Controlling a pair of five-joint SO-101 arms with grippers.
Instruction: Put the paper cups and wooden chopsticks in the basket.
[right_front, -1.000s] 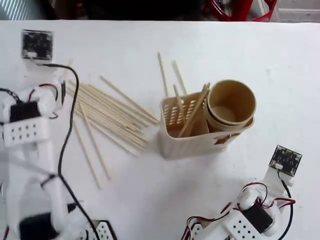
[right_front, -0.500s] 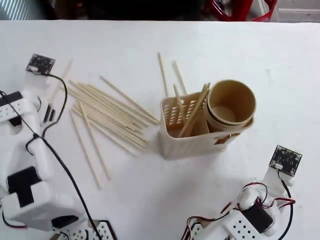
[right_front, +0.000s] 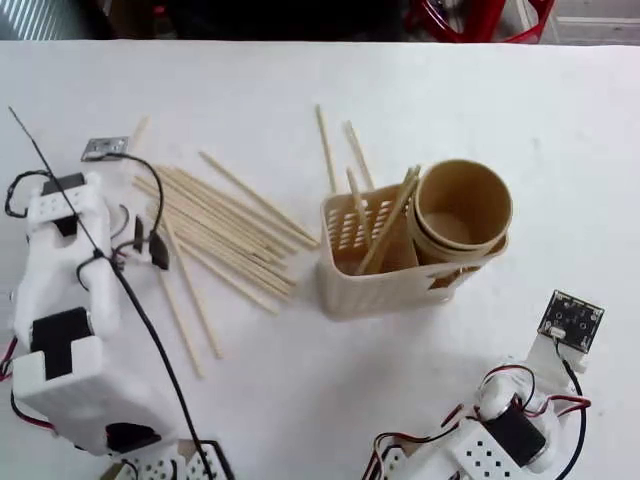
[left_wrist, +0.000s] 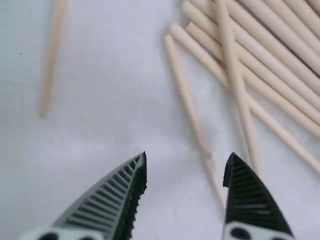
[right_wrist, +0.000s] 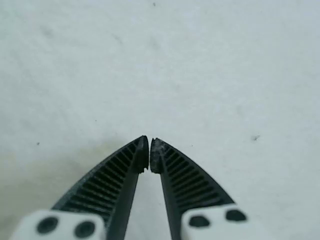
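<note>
White desk (right_front: 520, 110) carries everything, with a dark strip of room beyond its far edge. Low over it, the left gripper (left_wrist: 188, 156) has its ribbed dark fingers spread wide and grips nothing. In the wrist view one thin stick runs down from the heap and ends just beside one fingertip. From above, this left gripper (right_front: 149, 243) sits at the side of the heap nearest its own white arm, with a black cable (right_front: 130, 300) draped across that arm.

The heap is a fan of pale, round wooden chopsticks (right_front: 225, 225) lying flat on the desk, mostly side by side and touching, with a couple crossing the rest at an angle. Up close they fill one corner of the left wrist view (left_wrist: 260, 55). Several chopsticks lie apart from the others on bare desk.

Further along stands a cream plastic basket with slotted walls (right_front: 385, 290), upright. On the side nearer the heap it holds several more chopsticks (right_front: 385, 225), which stand on end, lean and poke out above the rim. On its other side sit tan paper cups (right_front: 462, 210), nested one inside another with the mouth tipped upward.

Well apart, near the front edge, the right gripper (right_wrist: 149, 141) points at bare desk, its two fingertips closed together with nothing between them.
</note>
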